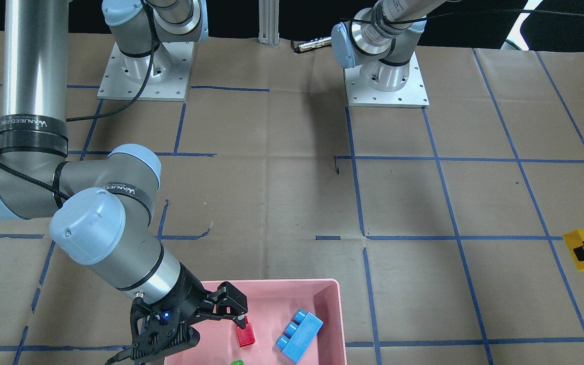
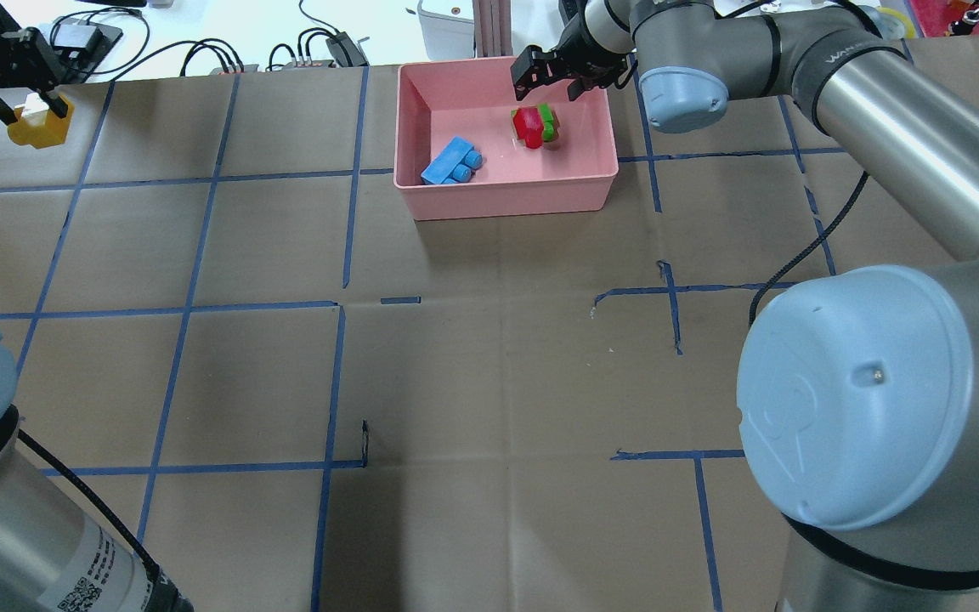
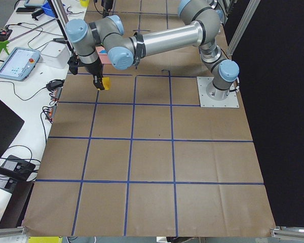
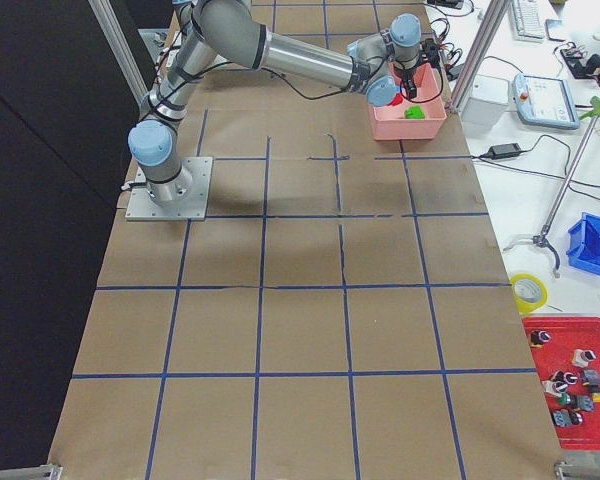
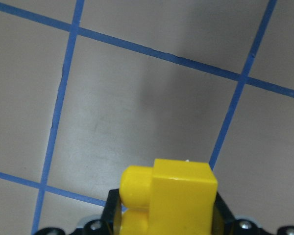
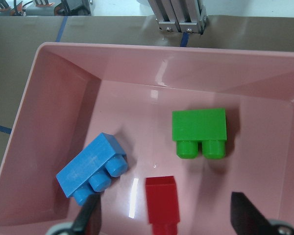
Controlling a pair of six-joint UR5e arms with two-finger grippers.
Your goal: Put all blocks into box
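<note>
The pink box [image 2: 506, 191] stands at the table's far middle. In it lie the blue brick [image 2: 449, 161], the green brick [image 2: 549, 123] and the red brick [image 2: 528, 123]. My right gripper [image 2: 551, 81] hangs open over the box's right part. In the right wrist view its fingers [image 6: 88, 220] stand wide apart either side of the red brick [image 6: 161, 198], with the green [image 6: 200, 128] and blue [image 6: 90, 169] bricks beyond. My left gripper [image 2: 26, 106] is at the table's far left, shut on the yellow brick [image 2: 35, 126], which also shows in the left wrist view [image 5: 169, 196] above the paper.
Brown paper with a blue tape grid [image 2: 341, 306] covers the table. Both arm bases [image 1: 386, 86] stand at the robot's side. Cables and devices [image 2: 319, 47] lie beyond the far edge behind the box. A metal post [image 2: 494, 25] rises just behind the box.
</note>
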